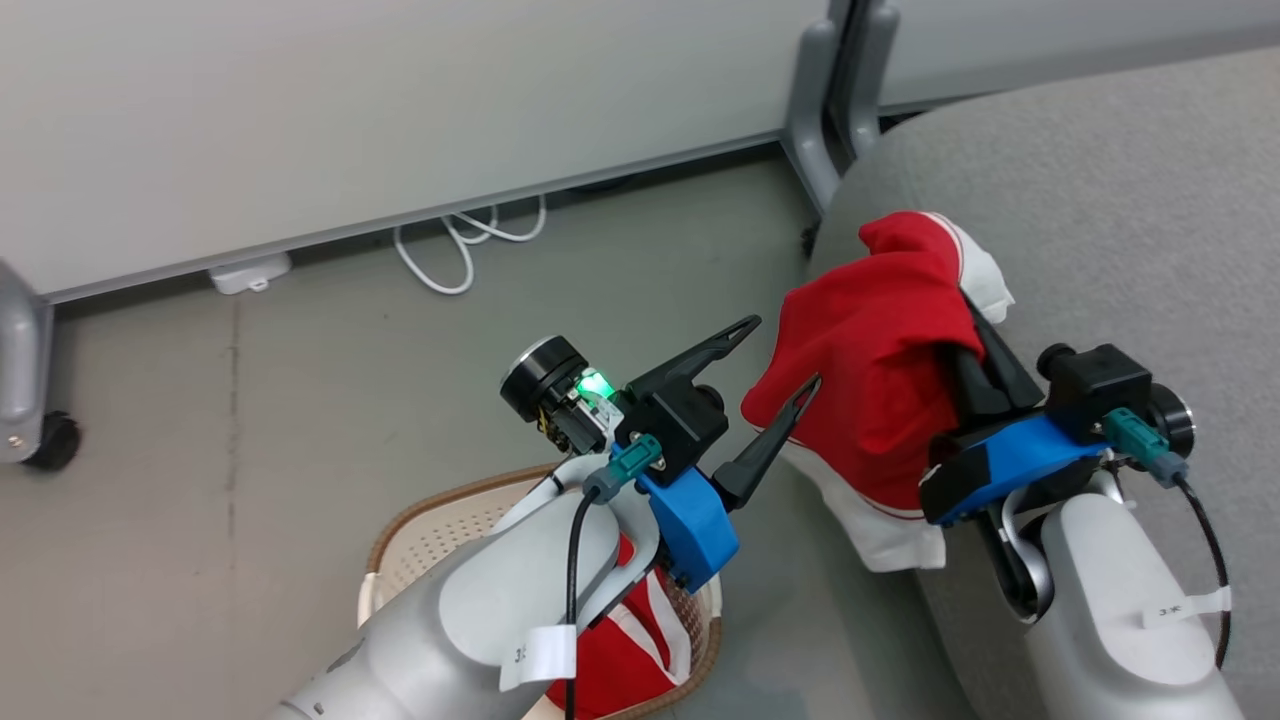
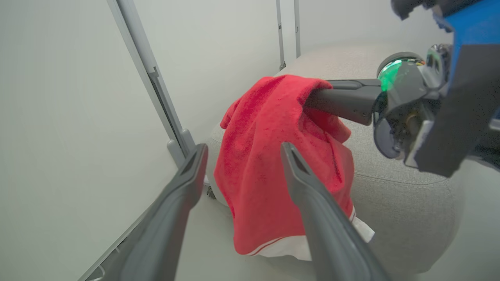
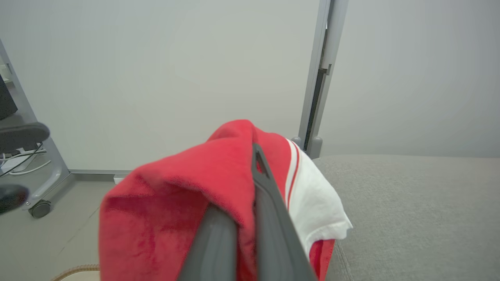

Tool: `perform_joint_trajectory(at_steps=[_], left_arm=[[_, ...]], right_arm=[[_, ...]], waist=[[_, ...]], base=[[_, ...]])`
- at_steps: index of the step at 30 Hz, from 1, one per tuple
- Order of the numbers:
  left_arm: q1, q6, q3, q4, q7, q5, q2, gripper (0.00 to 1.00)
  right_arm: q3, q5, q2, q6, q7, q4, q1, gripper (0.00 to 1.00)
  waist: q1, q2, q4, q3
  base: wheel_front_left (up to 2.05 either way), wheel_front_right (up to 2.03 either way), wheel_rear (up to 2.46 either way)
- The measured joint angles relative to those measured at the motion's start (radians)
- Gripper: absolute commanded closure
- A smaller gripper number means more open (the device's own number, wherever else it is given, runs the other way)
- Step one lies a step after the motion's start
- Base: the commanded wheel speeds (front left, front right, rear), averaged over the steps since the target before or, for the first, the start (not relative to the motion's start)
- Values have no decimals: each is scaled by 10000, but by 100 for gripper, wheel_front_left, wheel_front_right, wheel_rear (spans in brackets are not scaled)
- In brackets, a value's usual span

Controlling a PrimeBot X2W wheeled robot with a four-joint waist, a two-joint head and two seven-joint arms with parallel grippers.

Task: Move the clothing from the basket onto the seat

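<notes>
The right pincer (image 1: 978, 345), right of centre in the head view, is clamped together on a soft bright red garment with white trim (image 1: 870, 350); the cloth hangs from it at the rounded edge of the large grey fabric seat cushion (image 1: 1100, 200), upper right; the left pincer (image 1: 785, 352), mid-frame just beside the cloth, stands wide apart and empty; at the bottom left, the oval cream plastic basket with a brown woven-look rim (image 1: 420, 510) holds another red striped garment (image 1: 610, 660); this looks like the placing step; next, carry the cloth further over the cushion before letting go, lest it slide off.
</notes>
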Motion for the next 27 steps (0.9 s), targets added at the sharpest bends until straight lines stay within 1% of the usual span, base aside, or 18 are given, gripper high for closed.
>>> perform_joint_trajectory(at_steps=[11,16,21,27], left_arm=[[93,10,-105,-382,-8,384,284,0],[157,-27,-169,-443,-8,449,299,0],[205,-94,-359,-443,-8,522,278,0],[245,-157,-435,-418,-8,593,240,0]], right_arm=[[-1229,-113,6,0,0,-719,39,100],[-1714,-161,-6,0,0,-1032,190,100],[-2155,-197,-13,0,0,-1306,450,100],[-2594,-226,-2,0,0,-1480,760,100]], waist=[[0,0,-1242,648],[0,0,-1752,838],[0,0,-2196,981],[0,0,-2571,1112]], base=[[0,0,0],[0,0,0],[0,0,0],[0,0,0]])
